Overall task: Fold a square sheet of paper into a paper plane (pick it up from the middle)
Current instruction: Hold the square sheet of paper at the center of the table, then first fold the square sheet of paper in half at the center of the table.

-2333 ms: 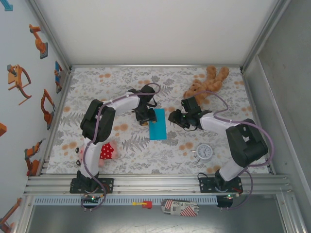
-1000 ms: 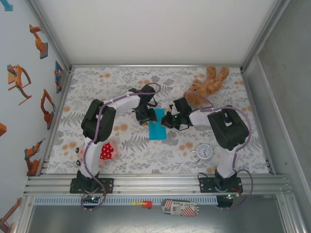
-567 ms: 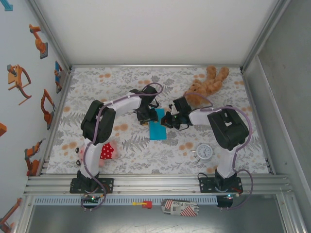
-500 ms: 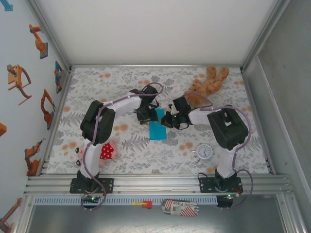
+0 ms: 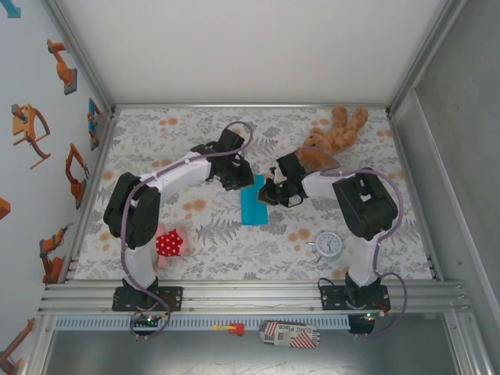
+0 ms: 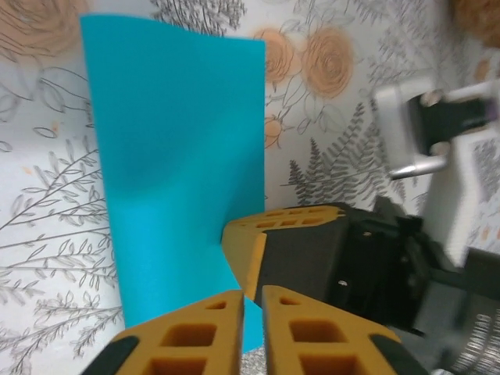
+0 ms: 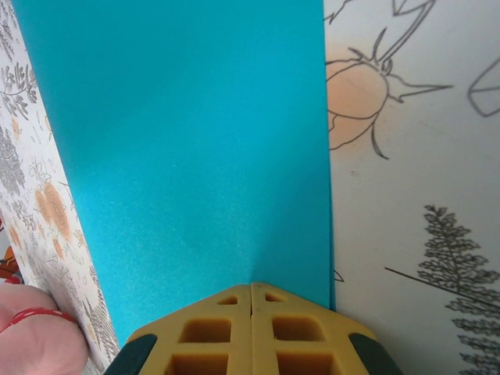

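The square sheet of paper (image 5: pixel 254 205) lies on the flowered table as a turquoise rectangle folded in half. In the left wrist view the paper (image 6: pixel 180 156) looks flat with a slight bulge. My left gripper (image 5: pixel 237 180) hovers at the paper's far left corner; its fingers (image 6: pixel 252 301) stand almost together with a thin slit and nothing visible between them. My right gripper (image 5: pixel 268 194) is shut, its joined tips (image 7: pixel 251 285) resting on the paper (image 7: pixel 187 141) close to its right edge. The same right fingertip (image 6: pixel 262 242) also shows pressing on the sheet.
A brown teddy bear (image 5: pixel 332 134) lies at the back right. A small round white clock (image 5: pixel 328 244) sits at the front right. A pink and red plush (image 5: pixel 168 244) lies by the left arm's base. A striped object (image 5: pixel 289 334) rests below the front rail.
The left gripper has closed and its arm has stretched out, elbow swung to the left. The right gripper has come down and closed on the paper's right edge.
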`<state>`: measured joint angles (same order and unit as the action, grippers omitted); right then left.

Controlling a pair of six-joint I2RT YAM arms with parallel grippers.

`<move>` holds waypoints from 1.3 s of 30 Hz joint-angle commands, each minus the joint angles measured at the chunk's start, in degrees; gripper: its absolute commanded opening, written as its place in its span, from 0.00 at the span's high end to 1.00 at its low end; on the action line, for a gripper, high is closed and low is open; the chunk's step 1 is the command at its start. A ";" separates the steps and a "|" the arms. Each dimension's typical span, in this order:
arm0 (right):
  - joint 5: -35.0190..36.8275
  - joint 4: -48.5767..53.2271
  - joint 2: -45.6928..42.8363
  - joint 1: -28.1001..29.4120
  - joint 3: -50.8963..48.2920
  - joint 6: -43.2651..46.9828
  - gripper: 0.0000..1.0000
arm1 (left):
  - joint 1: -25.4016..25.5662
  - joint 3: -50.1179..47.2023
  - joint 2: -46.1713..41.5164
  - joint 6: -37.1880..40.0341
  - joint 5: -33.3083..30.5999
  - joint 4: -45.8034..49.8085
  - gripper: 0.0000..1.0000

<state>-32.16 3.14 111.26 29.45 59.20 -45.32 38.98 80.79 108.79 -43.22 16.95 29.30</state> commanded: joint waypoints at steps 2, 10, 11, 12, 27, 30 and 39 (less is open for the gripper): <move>8.87 8.93 5.89 0.25 -2.29 1.11 1.00 | 0.00 -0.57 3.34 0.04 4.81 -1.59 0.91; 8.98 9.38 6.49 0.25 -2.34 1.12 1.00 | 0.04 0.54 8.45 0.86 7.66 -1.03 0.95; 9.05 9.43 6.51 0.25 -2.37 1.12 1.00 | 0.00 0.68 8.93 1.01 7.68 -0.78 0.96; 9.12 9.51 6.51 0.25 -2.33 1.13 1.00 | 0.00 0.69 9.30 1.03 7.68 -0.65 0.96; 11.37 12.06 8.42 0.25 -3.87 2.75 1.00 | -2.94 -3.85 11.32 5.41 6.91 0.69 0.98; 12.24 13.24 9.10 0.25 -4.22 3.52 1.00 | -5.04 -6.25 10.29 7.85 8.19 0.50 0.98; 16.77 17.68 9.28 0.00 -3.48 5.64 1.00 | -10.38 -11.69 6.41 12.40 9.63 1.70 0.97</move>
<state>-31.77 5.06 112.71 29.56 60.25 -41.89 30.85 71.72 116.03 -34.00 32.16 23.97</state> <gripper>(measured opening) 0.050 0.059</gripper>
